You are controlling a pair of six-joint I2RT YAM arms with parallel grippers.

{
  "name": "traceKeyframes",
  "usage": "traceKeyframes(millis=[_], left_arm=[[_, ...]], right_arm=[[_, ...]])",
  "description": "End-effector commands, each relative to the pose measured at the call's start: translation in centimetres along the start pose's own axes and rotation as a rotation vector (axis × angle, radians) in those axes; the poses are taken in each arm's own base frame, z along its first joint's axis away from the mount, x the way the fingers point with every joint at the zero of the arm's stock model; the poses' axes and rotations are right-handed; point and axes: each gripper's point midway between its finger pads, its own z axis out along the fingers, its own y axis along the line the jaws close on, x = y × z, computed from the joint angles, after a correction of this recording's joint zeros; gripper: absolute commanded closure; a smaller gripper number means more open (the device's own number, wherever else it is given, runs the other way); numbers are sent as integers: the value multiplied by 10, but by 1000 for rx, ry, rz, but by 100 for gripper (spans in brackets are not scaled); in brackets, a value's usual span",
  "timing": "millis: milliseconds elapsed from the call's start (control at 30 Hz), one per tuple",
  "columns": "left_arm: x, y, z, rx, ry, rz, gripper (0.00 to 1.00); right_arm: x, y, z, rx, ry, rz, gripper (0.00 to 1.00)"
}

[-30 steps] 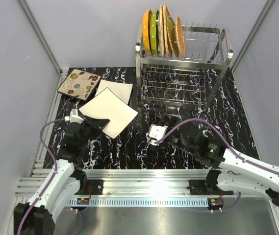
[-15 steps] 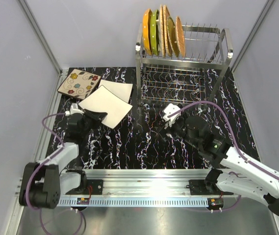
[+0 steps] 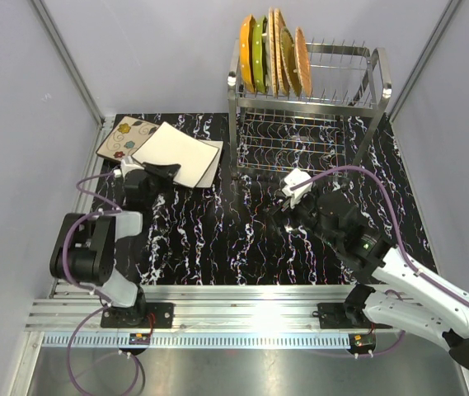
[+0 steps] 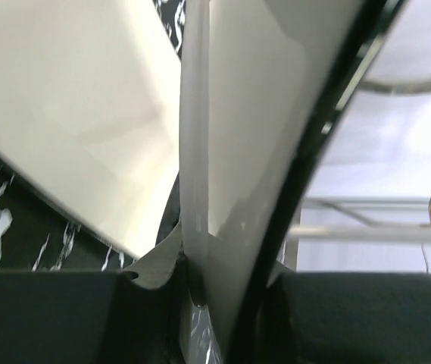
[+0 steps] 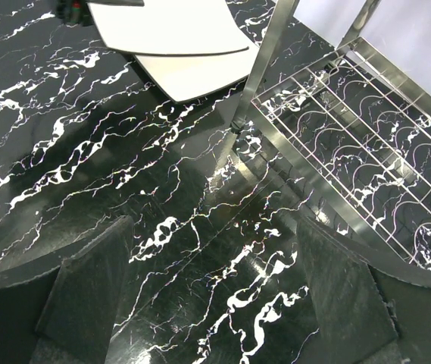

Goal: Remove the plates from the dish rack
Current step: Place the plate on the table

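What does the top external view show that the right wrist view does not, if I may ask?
Only the top external view shows the upright plates standing in the upper tier of the dish rack, and the floral plate. Only the right wrist view shows, close up, the right gripper spread open over the table. Both show the upper white plate, which the left gripper holds, overlapping the lower white plate, and the rack's lower tier.
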Motion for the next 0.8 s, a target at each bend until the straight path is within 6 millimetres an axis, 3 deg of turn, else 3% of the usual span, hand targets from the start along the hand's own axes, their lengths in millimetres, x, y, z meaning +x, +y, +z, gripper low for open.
traceKeyframes(millis=[0,433,767], left_arm=[[-57,-119,4,408,-206,-16,100],[-63,-103,65,360,-260,-86,100],[-48,-82,95,258,-246,-89,100]], right_arm=[[-24,-8,-7,25,-69,43,6],[-22,-15,-7,45,-70,69,6],[-23,-18,-6,55,-76,67,6]])
